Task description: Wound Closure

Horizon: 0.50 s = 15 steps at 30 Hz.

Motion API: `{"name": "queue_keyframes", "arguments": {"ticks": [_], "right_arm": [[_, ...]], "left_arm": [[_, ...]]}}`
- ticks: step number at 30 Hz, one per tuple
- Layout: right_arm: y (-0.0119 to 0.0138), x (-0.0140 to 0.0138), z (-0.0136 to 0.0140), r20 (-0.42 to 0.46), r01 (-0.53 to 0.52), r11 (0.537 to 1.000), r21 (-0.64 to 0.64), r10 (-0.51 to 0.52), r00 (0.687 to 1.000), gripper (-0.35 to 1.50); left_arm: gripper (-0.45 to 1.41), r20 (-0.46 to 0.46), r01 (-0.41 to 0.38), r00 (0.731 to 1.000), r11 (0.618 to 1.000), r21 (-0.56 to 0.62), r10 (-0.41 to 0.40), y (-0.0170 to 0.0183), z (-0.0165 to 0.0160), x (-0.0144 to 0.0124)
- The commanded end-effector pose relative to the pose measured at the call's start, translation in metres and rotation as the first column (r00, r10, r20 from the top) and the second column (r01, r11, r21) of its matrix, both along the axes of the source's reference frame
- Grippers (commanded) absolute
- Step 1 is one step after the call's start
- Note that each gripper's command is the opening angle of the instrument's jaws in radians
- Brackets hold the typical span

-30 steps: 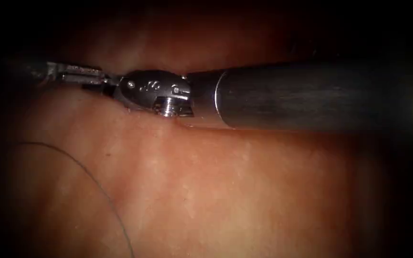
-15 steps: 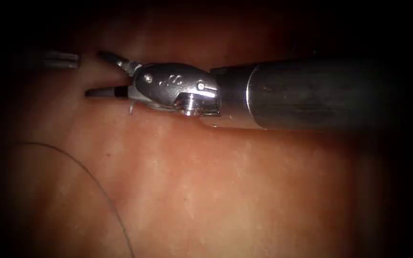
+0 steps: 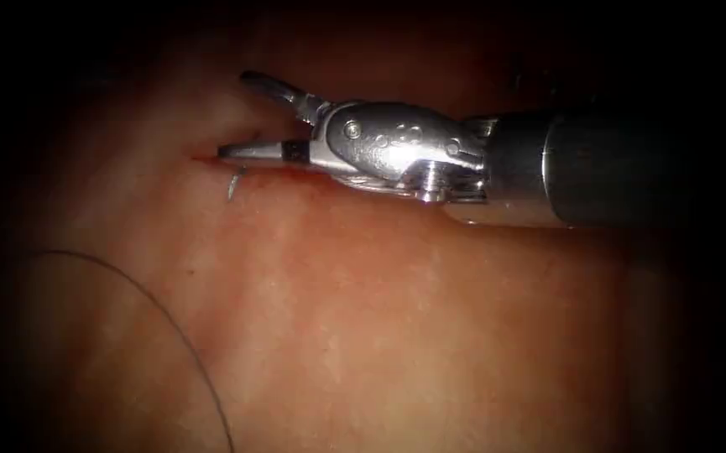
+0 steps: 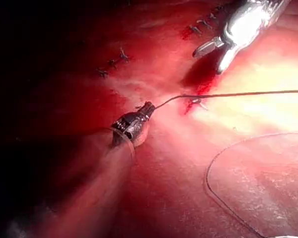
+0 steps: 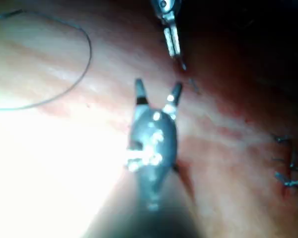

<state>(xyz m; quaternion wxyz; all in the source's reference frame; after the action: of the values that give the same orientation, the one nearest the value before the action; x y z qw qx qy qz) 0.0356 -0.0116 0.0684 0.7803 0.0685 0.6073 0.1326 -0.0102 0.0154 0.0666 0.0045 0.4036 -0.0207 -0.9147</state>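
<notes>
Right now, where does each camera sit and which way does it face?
Endoscope: above and in front, facing the cut in the tissue; right hand open, empty.
Left wrist: looks along its shaft; left hand shut on thread.
Right wrist: looks along its shaft at its open hand.
Shared: both wrist views show both hands. Needle at the edge of both wrist views.

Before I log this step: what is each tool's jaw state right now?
Left tool: shut on the thread.
Right tool: open, holding nothing.
</notes>
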Motion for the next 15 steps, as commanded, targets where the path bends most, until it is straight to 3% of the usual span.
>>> {"name": "queue_keyframes", "arguments": {"ticks": [1, 9, 12, 13, 15], "right_arm": [[0.0003, 0.0008, 0.0003, 0.002, -0.004, 1.000, -0.004, 0.004, 1.000, 1.48], [0.0004, 0.0007, 0.0005, 0.010, -0.016, 1.000, -0.001, 0.016, 1.000, 1.48], [0.0004, 0.0007, 0.0006, 0.015, -0.023, 1.000, 0.003, 0.023, 1.000, 1.48], [0.0005, 0.0006, 0.0007, 0.015, -0.023, 1.000, 0.003, 0.023, 1.000, 1.48], [0.0004, 0.0006, 0.0007, 0.015, -0.025, 1.000, 0.008, 0.025, 1.000, 1.48]], "left_arm": [[-0.45, -0.003, 0.008, 1.000, 1.000, -0.004, -0.008, 0.0007, 0.0013, -0.0003], [-0.45, -0.027, 0.088, 0.996, 0.996, -0.001, -0.088, 0.0011, 0.0080, 0.0000], [0.00, -0.022, 0.133, 0.991, 0.991, 0.026, -0.133, 0.0002, 0.0111, -0.0005], [0.31, -0.025, 0.157, 0.987, 0.987, 0.044, -0.156, -0.0002, 0.0126, -0.0006], [0.54, -0.035, 0.190, 0.982, 0.978, 0.081, -0.188, -0.0004, 0.0136, -0.0005]]}}
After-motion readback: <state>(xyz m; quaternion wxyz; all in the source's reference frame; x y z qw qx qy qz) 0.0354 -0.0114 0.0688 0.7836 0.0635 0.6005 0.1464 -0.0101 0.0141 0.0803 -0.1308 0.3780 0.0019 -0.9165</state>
